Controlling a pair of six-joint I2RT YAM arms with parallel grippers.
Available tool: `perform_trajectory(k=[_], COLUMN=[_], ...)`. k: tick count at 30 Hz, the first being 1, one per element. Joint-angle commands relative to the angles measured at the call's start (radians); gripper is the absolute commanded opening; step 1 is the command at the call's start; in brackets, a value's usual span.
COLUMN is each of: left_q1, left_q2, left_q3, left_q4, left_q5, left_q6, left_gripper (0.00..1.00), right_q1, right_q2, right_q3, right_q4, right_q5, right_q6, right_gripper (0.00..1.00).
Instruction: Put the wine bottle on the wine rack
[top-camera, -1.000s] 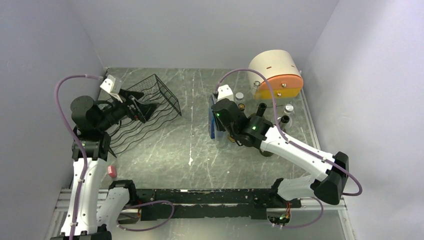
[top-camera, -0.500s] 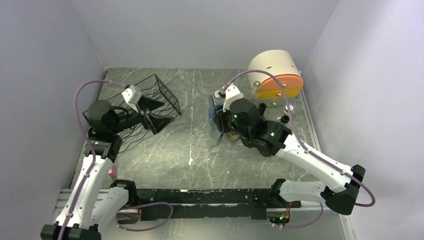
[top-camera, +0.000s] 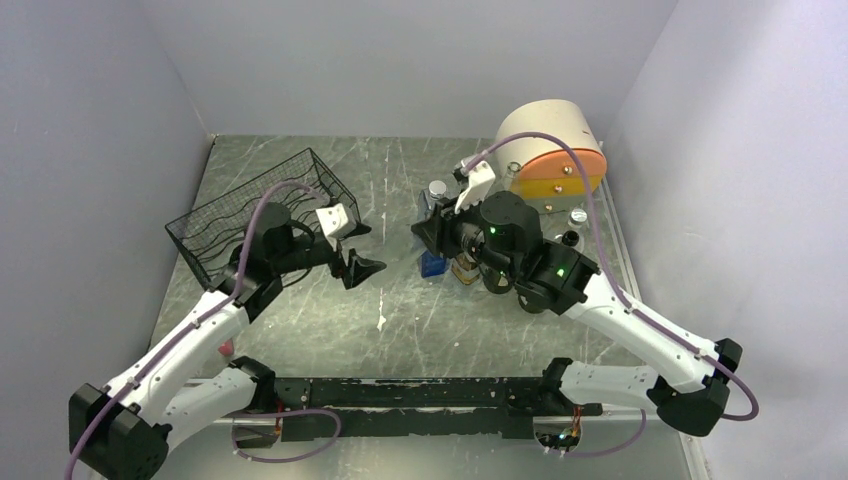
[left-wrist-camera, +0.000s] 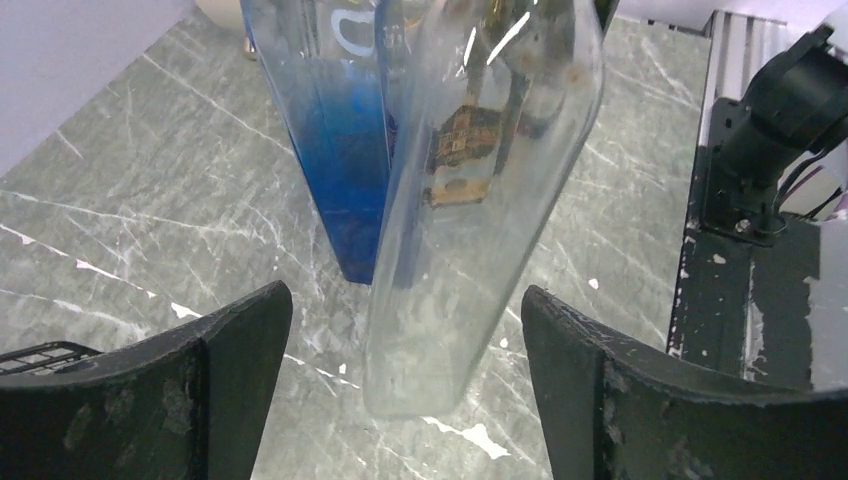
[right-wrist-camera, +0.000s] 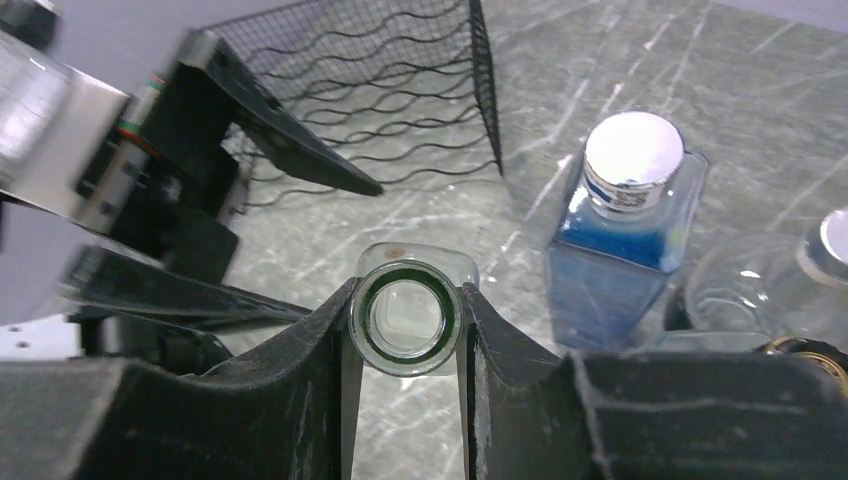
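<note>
No words I can make out: the clear wine bottle (left-wrist-camera: 470, 290) shows no label, and the white lettering (left-wrist-camera: 349, 30) on the blue bottle (left-wrist-camera: 345, 170) is cut off.

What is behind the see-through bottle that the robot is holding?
Seen from the left wrist, a blue bottle stands behind the clear bottle. The glass covers its right side, and something brown behind is too blurry to name.
</note>
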Motion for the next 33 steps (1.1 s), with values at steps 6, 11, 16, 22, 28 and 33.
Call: perform_trajectory(k=[6, 11, 16, 22, 28, 33], left_q1=[-0.044, -0.045, -0.045, -0.045, -0.045, -0.045], left_q2=[0.051, 0.055, 0.019, -0.022, -0.04, -0.038], left_q3=[-0.029, -0.058, -0.084, -0.111, -0.117, -0.114], left_q4=[0.049, 0.09, 0.11, 0.127, 0.127, 0.145], left_q5=[0.039, -0.015, -0.028, -0.022, -0.041, -0.021], left_q6=[0.153, 0.138, 0.152, 0.169, 0.189, 0.209], left_gripper=[0.93, 0.88, 0.85, 0.91, 0.83, 0.29], right_q1=[0.001, 0.001, 0.001, 0.001, 0.001, 0.0], right_q2=[0.044, 0.058, 0.05, 0.045, 0.044, 0.04], right_q3=[0.124, 0.135, 0.118, 0.111, 0.104, 0.102], right_q4=[0.168, 0.184, 0.184, 0.164, 0.152, 0.155], right_q5=[-0.039, -0.05, -0.057, -0.056, -0.063, -0.086], right_q6=[0.159, 0.183, 0.186, 0.178, 0.169, 0.165], right_gripper=[0.06, 0.04, 0.04, 0.05, 0.05, 0.1])
